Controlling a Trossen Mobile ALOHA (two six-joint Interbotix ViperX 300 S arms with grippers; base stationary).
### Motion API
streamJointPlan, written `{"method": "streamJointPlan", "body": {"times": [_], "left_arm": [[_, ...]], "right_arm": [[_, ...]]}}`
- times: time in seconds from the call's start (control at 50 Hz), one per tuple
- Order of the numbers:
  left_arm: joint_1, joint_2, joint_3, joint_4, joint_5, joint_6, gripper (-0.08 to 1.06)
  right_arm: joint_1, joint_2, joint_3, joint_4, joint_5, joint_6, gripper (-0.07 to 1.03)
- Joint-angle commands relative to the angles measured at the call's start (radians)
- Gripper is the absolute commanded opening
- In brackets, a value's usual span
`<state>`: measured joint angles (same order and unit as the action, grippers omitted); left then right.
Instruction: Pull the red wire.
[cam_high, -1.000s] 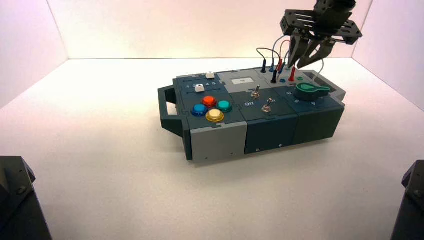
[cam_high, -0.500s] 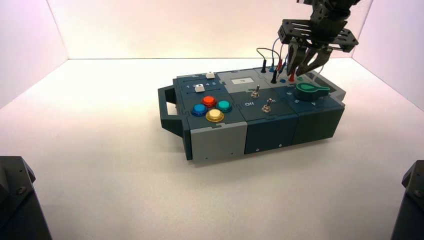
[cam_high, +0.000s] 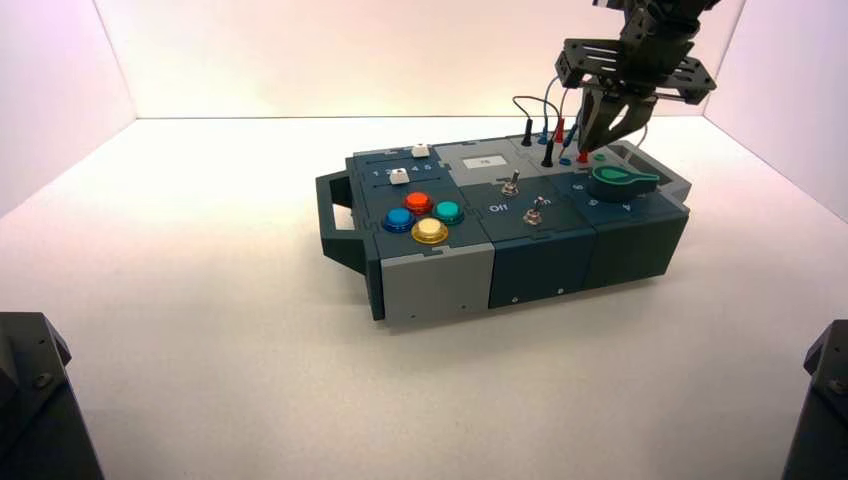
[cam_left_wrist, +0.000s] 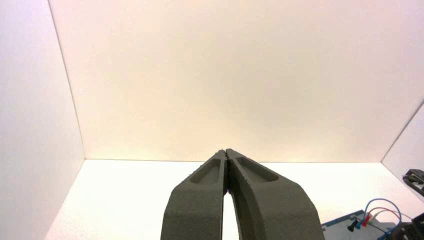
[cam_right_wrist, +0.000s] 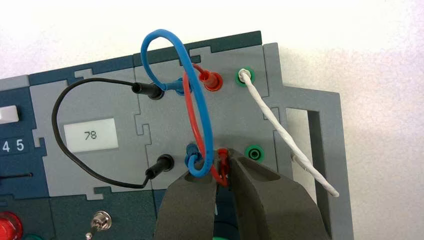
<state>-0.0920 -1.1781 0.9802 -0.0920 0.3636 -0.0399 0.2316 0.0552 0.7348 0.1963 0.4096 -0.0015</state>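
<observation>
The red wire (cam_right_wrist: 189, 115) arches over the grey panel at the box's (cam_high: 440, 280) far right corner, crossed by a blue wire (cam_right_wrist: 165, 40). Its far plug (cam_right_wrist: 210, 79) sits in a socket. Its near plug (cam_right_wrist: 223, 159) stands between the fingers of my right gripper (cam_right_wrist: 221, 167), which is shut on it from above. In the high view this gripper (cam_high: 598, 140) hangs just over the red plug (cam_high: 582, 156). My left gripper (cam_left_wrist: 227, 152) is parked away from the box, shut and holding nothing.
A black wire (cam_right_wrist: 57, 135) loops beside a small display reading 78 (cam_right_wrist: 90, 135). A white wire (cam_right_wrist: 280, 130) runs from a green socket off the box's edge. An unplugged green socket (cam_right_wrist: 255, 153) sits by the right finger. The green knob (cam_high: 622, 180) lies just below the gripper.
My right gripper came down onto the near red plug, and its wide-open fingers closed around it. The left arm has not moved.
</observation>
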Motion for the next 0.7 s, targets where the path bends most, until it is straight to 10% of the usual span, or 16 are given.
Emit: {"method": "streamJointPlan", "body": {"times": [0.02,0.7], "left_arm": [[-0.005,0.025,-0.034,0.0,-0.012,0.005,-0.03],[-0.005,0.035,-0.029,0.0,-0.009,0.035,-0.03]], "right_arm": [[-0.005,-0.014,-0.028,0.002,0.0,0.003,-0.02],[-0.003,-0.052,-0.061,0.002,0.044,0.006,-0.02]]}}
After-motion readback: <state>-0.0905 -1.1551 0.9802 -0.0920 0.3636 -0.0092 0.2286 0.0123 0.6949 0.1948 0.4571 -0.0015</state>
